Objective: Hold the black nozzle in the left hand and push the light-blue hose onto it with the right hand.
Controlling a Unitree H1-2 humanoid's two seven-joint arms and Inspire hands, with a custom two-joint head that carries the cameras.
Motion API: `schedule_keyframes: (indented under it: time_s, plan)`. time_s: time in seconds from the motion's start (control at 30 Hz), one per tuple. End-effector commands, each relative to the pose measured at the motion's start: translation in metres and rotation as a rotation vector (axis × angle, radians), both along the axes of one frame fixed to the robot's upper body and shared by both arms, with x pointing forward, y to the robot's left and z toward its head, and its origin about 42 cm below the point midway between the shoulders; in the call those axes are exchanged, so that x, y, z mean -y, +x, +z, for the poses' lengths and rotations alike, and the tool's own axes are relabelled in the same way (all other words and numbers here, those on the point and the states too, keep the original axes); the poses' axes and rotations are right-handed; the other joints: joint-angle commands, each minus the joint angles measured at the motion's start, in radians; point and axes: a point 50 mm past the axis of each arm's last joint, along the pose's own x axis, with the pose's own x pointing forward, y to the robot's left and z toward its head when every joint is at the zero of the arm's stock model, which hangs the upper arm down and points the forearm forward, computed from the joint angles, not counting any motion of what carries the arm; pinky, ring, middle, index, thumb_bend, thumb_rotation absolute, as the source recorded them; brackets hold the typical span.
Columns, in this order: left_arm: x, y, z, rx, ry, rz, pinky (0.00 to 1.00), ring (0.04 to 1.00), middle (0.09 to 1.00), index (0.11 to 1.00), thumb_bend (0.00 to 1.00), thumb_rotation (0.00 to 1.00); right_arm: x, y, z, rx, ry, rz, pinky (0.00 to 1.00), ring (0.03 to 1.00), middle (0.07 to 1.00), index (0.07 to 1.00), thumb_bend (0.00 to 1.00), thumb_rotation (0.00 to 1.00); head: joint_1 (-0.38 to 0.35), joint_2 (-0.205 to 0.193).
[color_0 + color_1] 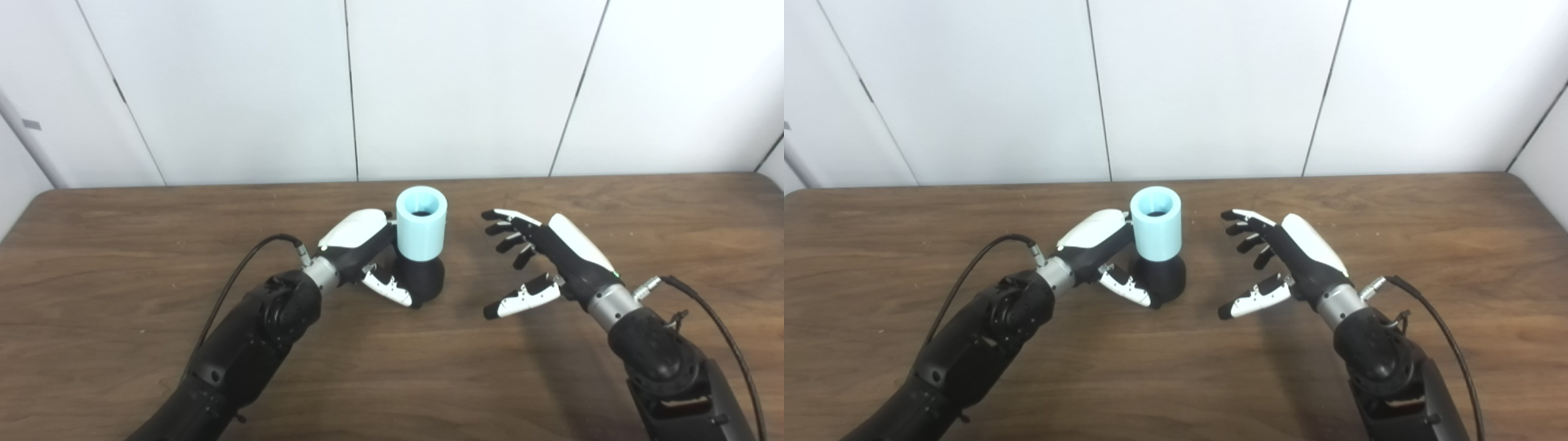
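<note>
The light-blue hose [421, 222], a short open cylinder, sits upright on top of the black nozzle [422, 278], which stands on the brown table [392, 367]. My left hand [361, 248] wraps the nozzle from the left, thumb across its front at the base and fingers behind, hidden by the hose. My right hand [539, 257] hovers open to the right of the stack, fingers spread toward it, a clear gap between them and the hose. In the right eye view the hose [1156, 223], nozzle [1160, 278] and right hand [1274, 263] show the same layout.
White wall panels [465, 86] rise behind the table's far edge. Black cables [245, 269] loop from both wrists over the tabletop. Bare wood lies in front of and around both hands.
</note>
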Motion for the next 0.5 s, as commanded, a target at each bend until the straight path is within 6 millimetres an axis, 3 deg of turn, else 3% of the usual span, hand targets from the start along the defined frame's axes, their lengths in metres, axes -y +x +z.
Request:
schedule_keyframes:
  time_s: [0.0,0.17,0.2,0.33,0.47]
  plan:
    - [-0.016,-0.003,-0.023,-0.119,0.102,0.069,1.00,0.943,0.915,0.899,0.99,0.38,0.004,0.004,0.019,0.089,0.009,-0.001,0.53,0.706,0.802,0.863,0.75,0.01,0.001,0.001]
    - [-0.025,-0.006,-0.018,-0.131,0.044,0.126,1.00,0.984,0.942,0.940,1.00,0.43,0.006,0.004,0.018,0.090,0.036,-0.025,0.53,0.706,0.802,0.859,0.75,0.01,0.000,0.000]
    - [-0.027,-0.007,-0.018,-0.131,0.030,0.138,1.00,0.989,0.946,0.949,0.94,0.43,0.006,0.003,0.018,0.092,0.042,-0.029,0.53,0.706,0.804,0.861,0.75,0.02,0.000,0.000]
    - [-0.036,-0.012,-0.020,-0.123,-0.021,0.203,1.00,0.956,0.915,0.916,0.83,0.34,0.003,0.002,0.016,0.098,0.065,-0.044,0.53,0.701,0.802,0.857,0.75,0.02,0.003,0.000]
    - [-0.043,-0.016,-0.018,-0.118,-0.052,0.241,1.00,0.943,0.908,0.902,0.79,0.29,0.002,0.001,0.016,0.103,0.075,-0.051,0.52,0.700,0.802,0.856,0.75,0.02,0.003,-0.002]
